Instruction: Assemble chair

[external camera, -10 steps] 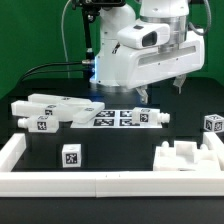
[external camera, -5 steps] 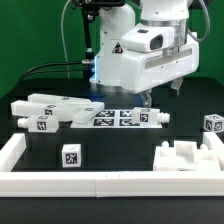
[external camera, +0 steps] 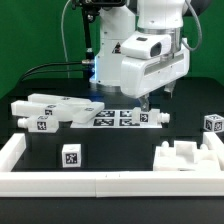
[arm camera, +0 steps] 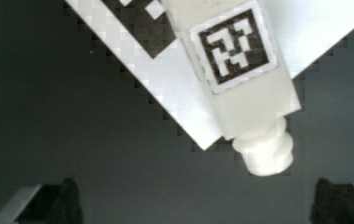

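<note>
While the tool [external camera: 157,97] hangs above it with nothing inside, the chair part with the peg [external camera: 152,117] lies flat on the desk [external camera: 120,142], across the edge of the marker board [external camera: 108,117] that is toward the exterior view's right. In the wrist view this chair part with the peg [arm camera: 241,60] shows one square tag on its upper face and a short round peg at its end. It rests partly on the marker board [arm camera: 135,55] and the peg end reaches out over the dark desk [arm camera: 67,130]. The tool [arm camera: 195,203] is wide open. Its two fingertips [arm camera: 49,200] stand far from each other and well apart from the part, which is not between them; the peg end points toward the gap.

The other chair pieces are spread around. A group of long parts [external camera: 45,108] lies at the exterior view's left, touching one another. A small tagged cube [external camera: 70,155] stands alone near the front. A notched block [external camera: 185,155] sits at the front right corner, just beside the border rail [external camera: 100,182]. Another tagged cube [external camera: 212,124] is at the far right edge.
</note>
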`<state>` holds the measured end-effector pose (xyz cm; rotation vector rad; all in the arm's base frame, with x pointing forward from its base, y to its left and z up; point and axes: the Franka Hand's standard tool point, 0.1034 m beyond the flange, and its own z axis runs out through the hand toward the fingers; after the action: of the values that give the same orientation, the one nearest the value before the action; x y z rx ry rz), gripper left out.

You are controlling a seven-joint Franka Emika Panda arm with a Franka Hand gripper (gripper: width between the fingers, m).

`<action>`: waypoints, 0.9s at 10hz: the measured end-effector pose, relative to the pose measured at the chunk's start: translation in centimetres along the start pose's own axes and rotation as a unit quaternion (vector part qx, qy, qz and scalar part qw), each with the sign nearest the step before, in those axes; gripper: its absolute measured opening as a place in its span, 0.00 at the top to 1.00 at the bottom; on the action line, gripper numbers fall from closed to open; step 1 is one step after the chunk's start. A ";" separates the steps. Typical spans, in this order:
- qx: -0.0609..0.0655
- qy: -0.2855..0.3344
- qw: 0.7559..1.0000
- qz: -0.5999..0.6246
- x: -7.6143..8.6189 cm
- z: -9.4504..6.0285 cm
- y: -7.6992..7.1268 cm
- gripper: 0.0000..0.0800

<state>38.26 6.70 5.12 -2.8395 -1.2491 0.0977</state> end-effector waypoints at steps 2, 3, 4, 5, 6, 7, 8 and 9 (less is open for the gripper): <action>-0.014 0.009 1.000 -0.016 -0.7 0.8 -0.3 0.19; -0.019 0.009 1.000 -0.020 -1.6 1.6 -0.7 0.19; -0.029 0.014 0.999 -0.028 -2.2 2.4 -0.7 0.19; -0.039 0.018 0.999 -0.032 -2.6 3.2 -0.6 0.19; -0.039 0.015 0.999 -0.031 -2.9 3.8 -0.5 0.19; -0.039 0.013 0.999 -0.028 -3.2 4.2 -0.3 0.19; -0.046 0.018 0.998 -0.026 -3.2 4.4 0.0 0.19; -0.044 0.017 0.999 -0.025 -3.2 4.4 0.0 0.19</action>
<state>35.79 4.35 0.82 -2.8680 -1.3499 -0.0074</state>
